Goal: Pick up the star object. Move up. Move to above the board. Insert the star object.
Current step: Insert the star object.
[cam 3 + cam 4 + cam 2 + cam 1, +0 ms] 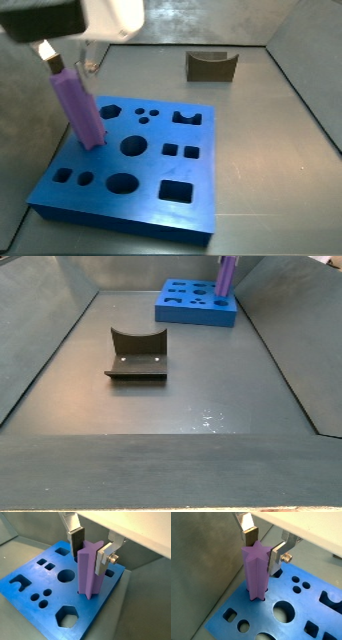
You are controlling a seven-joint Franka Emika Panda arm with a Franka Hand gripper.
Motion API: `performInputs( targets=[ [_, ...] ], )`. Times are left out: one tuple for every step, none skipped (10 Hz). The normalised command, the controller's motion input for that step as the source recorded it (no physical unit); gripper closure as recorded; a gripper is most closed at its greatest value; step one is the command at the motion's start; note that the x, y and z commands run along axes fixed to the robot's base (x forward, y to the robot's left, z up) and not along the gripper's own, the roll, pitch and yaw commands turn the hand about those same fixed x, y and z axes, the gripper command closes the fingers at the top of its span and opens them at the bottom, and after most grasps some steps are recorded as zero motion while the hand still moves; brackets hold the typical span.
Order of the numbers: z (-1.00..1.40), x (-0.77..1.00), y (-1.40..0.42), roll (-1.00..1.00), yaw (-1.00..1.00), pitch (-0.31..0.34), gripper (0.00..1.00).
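Note:
The light-purple star object stands upright with its lower end in a cut-out near one edge of the blue board. It shows in both wrist views and both side views. My gripper is directly above the board and straddles the star's upper part. The dark pad of one finger and the silver plate of the other lie against opposite sides of the star, so it is shut on it. In a side view the gripper sits over the board's left part.
The dark fixture stands on the grey floor apart from the board and nearer the camera in a side view. Grey walls enclose the work area. The board lies at the far end, close to a wall.

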Motion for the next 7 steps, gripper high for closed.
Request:
performInputs(
  targets=[
    [-0.69, -0.64, -0.10, 0.00, -0.01, -0.281, 1.00],
    [-0.93, -0.15, -0.03, -0.01, 0.00, -0.154, 1.00],
    [-0.70, 0.00, 0.00, -0.11, -0.02, -0.027, 1.00],
    [-0.36, 0.00, 0.00, -0.06, 0.00, 0.000, 1.00],
    [0.00, 0.00, 0.00, 0.00, 0.00, -0.009, 1.00],
    [-0.01, 0.00, 0.00, 0.00, 0.00, -0.020, 1.00],
    [-0.02, 0.00, -0.08, 0.00, 0.01, -0.044, 1.00]
  ],
)
